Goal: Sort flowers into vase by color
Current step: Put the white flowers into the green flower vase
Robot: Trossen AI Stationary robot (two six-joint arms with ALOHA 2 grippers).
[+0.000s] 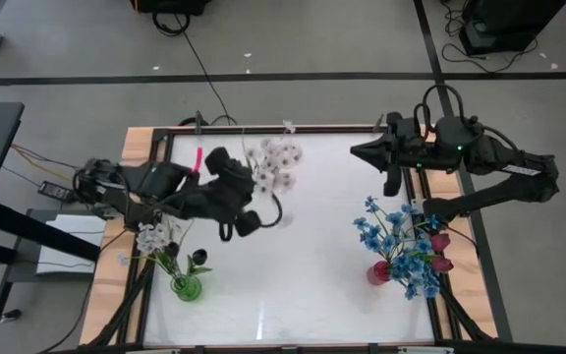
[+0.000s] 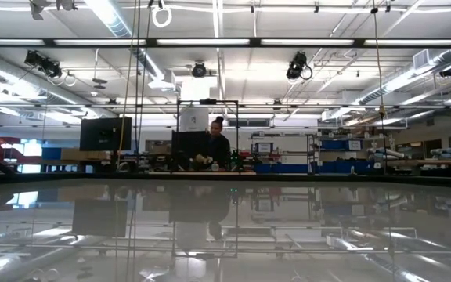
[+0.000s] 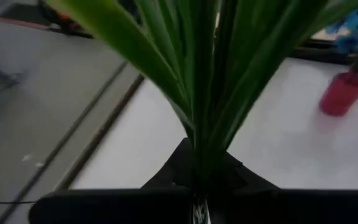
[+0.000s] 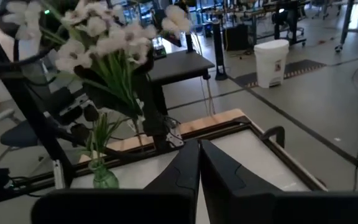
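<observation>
The left gripper (image 1: 247,222) is clamping the green stem of a white small-blossom spray (image 1: 273,165), whose blooms are fanning out just beyond its fingers. Nearer the left arm's base, the green glass vase (image 1: 186,287) is already holding white sprays and dark buds; across the table, the red vase (image 1: 378,272) is carrying blue clusters and dark red tulips. By my judgement, this spray is the last left. The right gripper (image 4: 198,163) is hanging shut and empty. Both wrist views are showing the pinched stem; the low view is missing both vases.
</observation>
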